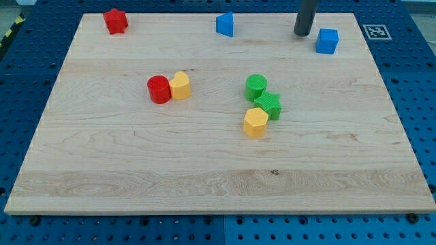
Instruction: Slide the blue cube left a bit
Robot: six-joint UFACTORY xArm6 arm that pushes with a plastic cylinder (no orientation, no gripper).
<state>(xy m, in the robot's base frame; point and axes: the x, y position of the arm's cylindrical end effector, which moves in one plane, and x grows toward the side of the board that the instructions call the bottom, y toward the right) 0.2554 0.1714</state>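
Yellow block (255, 122) nearest; two green, two red, two blue, two yellow; my tip (302, 34) left of blue cube (327, 41), holding nothing.

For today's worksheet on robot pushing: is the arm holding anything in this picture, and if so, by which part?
Nothing is held. The arm ends in a bare rod; my tip rests on the board just left of the blue cube, with a small gap between them.

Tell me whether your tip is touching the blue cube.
Apart. The camera view shows a strip of bare board between my tip and the blue cube; the tip stands just to the cube's left in the view.
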